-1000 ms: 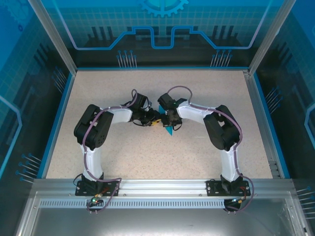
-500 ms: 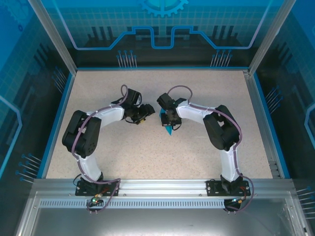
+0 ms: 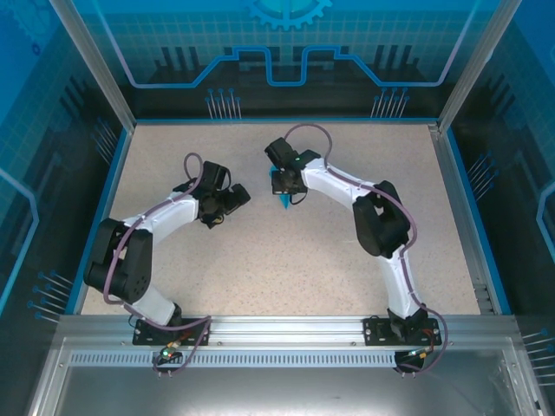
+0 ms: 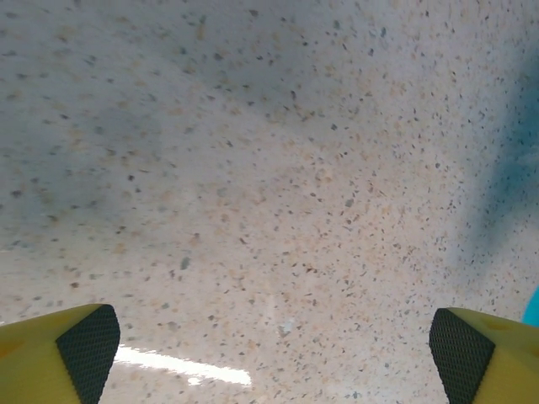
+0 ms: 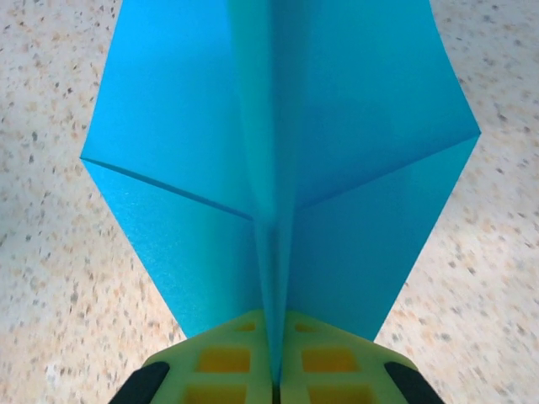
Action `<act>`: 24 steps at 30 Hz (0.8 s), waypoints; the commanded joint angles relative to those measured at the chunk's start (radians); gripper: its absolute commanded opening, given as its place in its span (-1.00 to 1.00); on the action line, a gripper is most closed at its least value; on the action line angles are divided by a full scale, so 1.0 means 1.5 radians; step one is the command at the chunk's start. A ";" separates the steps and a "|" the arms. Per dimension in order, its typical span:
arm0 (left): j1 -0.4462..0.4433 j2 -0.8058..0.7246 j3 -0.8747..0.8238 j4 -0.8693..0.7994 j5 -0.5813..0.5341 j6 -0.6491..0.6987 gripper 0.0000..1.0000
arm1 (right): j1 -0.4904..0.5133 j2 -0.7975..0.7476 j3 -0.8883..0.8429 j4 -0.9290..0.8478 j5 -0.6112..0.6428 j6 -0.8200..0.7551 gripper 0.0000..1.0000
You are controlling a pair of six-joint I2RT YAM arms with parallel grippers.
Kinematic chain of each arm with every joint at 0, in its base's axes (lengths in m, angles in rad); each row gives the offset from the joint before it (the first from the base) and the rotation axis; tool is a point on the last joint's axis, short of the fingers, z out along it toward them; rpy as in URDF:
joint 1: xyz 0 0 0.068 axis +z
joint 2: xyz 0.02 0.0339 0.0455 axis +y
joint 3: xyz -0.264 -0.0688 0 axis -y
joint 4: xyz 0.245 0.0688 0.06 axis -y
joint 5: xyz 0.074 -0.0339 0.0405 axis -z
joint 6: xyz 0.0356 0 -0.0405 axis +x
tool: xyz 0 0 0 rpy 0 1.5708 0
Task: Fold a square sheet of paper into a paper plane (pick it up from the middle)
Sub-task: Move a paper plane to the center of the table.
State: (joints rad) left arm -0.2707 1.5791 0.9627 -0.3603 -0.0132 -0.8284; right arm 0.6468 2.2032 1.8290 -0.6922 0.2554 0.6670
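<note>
While the left hand (image 4: 275, 349) gapes open, the right hand (image 5: 274, 383) pinches the paper plane (image 5: 345, 168) — by its centre fold.

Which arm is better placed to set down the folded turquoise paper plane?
The right arm: its jaws are shut on the turquoise paper plane along its centre fold; the left arm has open jaws over the speckled table.

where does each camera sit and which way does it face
Top external: above and behind the arm bases, looking down on the table; both arms, left hand, right hand show.
Left wrist: on the left arm, facing the table; its open fingers at the bottom corners.
Right wrist: on the right arm, looking along its shut fingers at the paper plane.
Shared: top external and right wrist both show the paper plane pinched in the right hand.
</note>
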 commanded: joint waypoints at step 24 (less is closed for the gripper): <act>0.018 -0.034 -0.012 -0.032 -0.009 0.032 0.97 | -0.008 0.137 0.191 -0.158 -0.016 0.012 -0.42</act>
State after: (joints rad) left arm -0.2569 1.5562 0.9447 -0.3851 -0.0299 -0.8051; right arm 0.6453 2.4149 2.0583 -0.8665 0.2493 0.6884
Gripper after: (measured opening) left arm 0.985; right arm 0.282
